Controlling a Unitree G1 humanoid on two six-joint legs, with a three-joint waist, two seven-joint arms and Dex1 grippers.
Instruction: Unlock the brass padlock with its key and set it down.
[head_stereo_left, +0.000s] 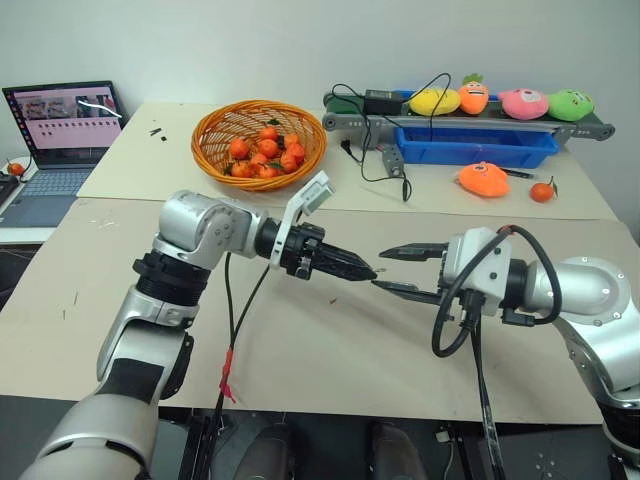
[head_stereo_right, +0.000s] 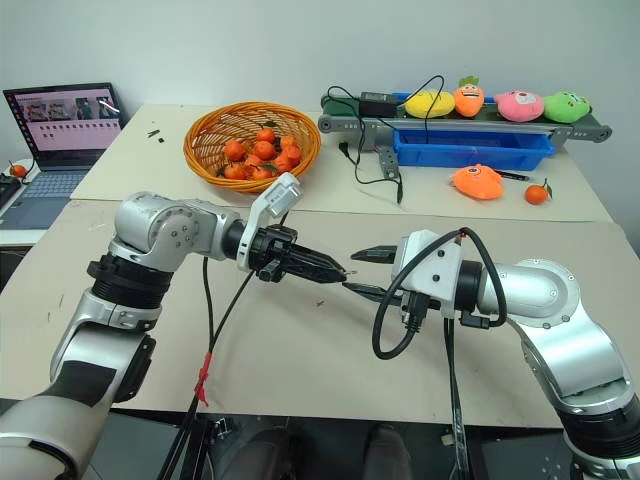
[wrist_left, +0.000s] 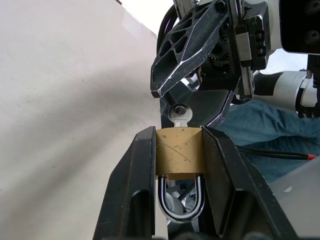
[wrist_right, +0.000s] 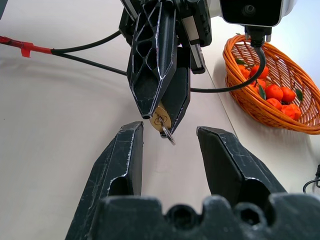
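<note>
1. Where the two arms meet above the tan table, the left gripper is seen closed on the brass padlock, the squarish golden body being clamped between the two black fingers.
2. The padlock's silver shackle is turned back toward the left wrist, between the fingers; the shackle is seen seated in the body.
3. The key is seen standing out of the padlock's far face, its round silvery head clear of the fingertips and pointing toward the right gripper.
4. The right gripper is held open just in front of the padlock, its fingers set apart on either side of the key's line; nothing is held between them, and a small gap to the key is noted.
5. In the head views the padlock is hidden at the left gripper's tips, raised above the table and not resting on it.
6. An orange wicker basket holding small oranges is noted at the table's far side, well apart from both grippers.
7. A blue tray, plush toys and a laptop are noted beyond.
</note>
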